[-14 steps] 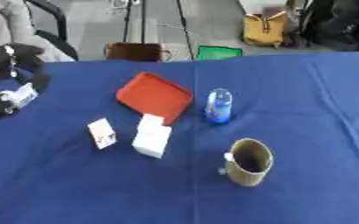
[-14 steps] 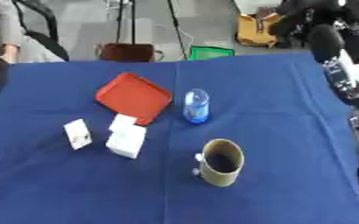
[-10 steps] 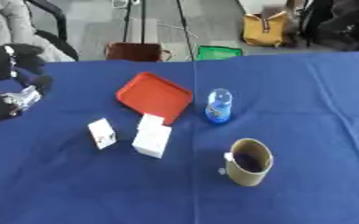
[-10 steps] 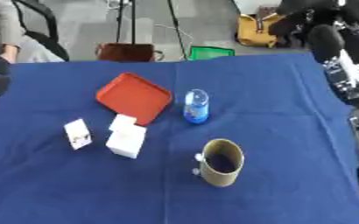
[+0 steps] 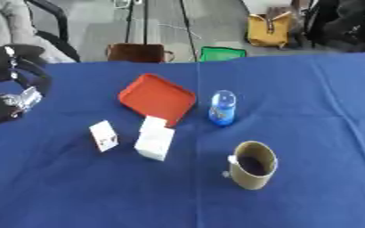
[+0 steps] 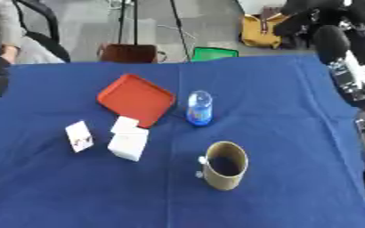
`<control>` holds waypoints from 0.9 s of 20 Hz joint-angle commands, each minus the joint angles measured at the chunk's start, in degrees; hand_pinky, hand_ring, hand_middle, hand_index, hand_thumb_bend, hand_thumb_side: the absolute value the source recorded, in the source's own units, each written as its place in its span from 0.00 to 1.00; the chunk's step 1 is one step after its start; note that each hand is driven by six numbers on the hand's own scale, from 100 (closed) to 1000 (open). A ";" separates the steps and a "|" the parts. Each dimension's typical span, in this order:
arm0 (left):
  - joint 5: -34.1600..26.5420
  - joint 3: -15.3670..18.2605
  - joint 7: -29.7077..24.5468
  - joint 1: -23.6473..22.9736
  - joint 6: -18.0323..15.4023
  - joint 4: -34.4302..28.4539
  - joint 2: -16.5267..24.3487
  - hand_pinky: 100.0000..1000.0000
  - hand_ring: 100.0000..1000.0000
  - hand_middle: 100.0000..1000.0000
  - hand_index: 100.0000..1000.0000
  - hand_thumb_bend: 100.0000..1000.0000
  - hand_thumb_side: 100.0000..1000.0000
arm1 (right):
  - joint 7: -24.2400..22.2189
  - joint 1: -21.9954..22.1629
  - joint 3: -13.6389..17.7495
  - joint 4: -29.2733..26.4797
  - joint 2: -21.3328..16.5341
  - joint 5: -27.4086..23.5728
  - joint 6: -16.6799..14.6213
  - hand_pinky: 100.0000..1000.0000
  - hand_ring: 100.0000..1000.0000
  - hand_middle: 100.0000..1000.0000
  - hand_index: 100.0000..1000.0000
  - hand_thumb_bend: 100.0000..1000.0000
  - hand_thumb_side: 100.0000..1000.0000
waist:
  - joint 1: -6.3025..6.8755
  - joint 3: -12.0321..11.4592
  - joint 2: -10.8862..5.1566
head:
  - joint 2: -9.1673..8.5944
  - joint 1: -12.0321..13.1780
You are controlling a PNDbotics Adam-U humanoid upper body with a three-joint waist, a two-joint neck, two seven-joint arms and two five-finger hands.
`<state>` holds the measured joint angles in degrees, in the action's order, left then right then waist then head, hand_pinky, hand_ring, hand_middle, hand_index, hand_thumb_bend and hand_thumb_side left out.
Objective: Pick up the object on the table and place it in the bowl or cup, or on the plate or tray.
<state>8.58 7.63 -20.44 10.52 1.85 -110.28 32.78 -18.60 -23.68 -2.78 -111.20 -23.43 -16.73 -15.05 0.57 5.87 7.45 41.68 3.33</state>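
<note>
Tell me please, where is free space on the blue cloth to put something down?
Bare cloth lies right of the bottle and the cup, along the near edge below the cup, and in the near-left corner below the small card. It is crowded in the middle-left: the white box touches the red tray.

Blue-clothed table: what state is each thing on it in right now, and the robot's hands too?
Red square tray: empty, flat.
Olive mug: upright, empty.
Clear blue bottle: upright beside the tray.
White box: lying by the tray's near corner.
Small white card box: upright, apart.
Left hand: at the left edge, holding nothing.
</note>
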 commanded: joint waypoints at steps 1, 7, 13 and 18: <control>0.21 0.83 0.06 0.35 -0.12 -0.81 2.09 0.51 0.68 0.66 0.85 0.18 0.38 | 0.19 -0.63 0.72 -0.69 -1.52 0.16 0.07 0.73 0.63 0.67 0.77 0.16 0.47 | -0.01 -0.04 -0.63 | -0.49 0.14; 4.72 0.02 -1.89 0.66 -2.48 0.23 5.91 0.58 0.72 0.69 0.86 0.22 0.29 | 0.13 -0.67 0.66 -0.67 -1.62 0.19 0.03 0.73 0.63 0.67 0.77 0.16 0.47 | -0.04 0.03 -0.65 | -0.32 0.12; 17.21 -6.08 -12.07 5.52 -13.21 8.81 18.06 0.79 0.78 0.74 0.88 0.60 0.25 | -0.31 -0.63 0.23 -0.56 -1.62 0.12 0.10 0.73 0.63 0.67 0.77 0.16 0.47 | 0.29 0.85 -0.94 | -0.11 0.62; 24.67 -13.42 -16.06 12.25 -22.91 18.36 22.18 0.84 0.79 0.74 0.87 0.75 0.25 | -0.82 -0.82 -0.19 -0.51 -1.60 -0.10 0.14 0.73 0.63 0.67 0.77 0.16 0.47 | 0.44 1.78 -1.05 | 0.19 1.08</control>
<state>31.62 -4.81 -35.76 21.81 -18.95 -93.57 51.90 -19.23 -23.68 -3.12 -111.19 -23.47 -16.73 -14.86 0.96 7.66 7.27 41.71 4.16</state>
